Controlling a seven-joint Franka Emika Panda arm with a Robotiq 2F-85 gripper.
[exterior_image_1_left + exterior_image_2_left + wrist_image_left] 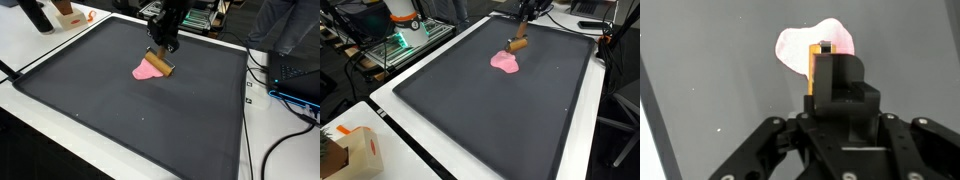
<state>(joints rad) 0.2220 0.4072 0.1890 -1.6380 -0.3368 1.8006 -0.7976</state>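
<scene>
A pink, soft-looking flat piece lies on the black mat toward its far side. It also shows in the other exterior view and in the wrist view. A brown wooden roller is held in the air above the pink piece. My gripper stands right over it. In the wrist view the black fingers are partly open, with the brown roller between them and partly hidden.
The black mat covers a white table. Cables and a laptop lie beyond one mat edge. An orange-and-white object and a cardboard box sit off the mat. A rack with green lights stands beside the table.
</scene>
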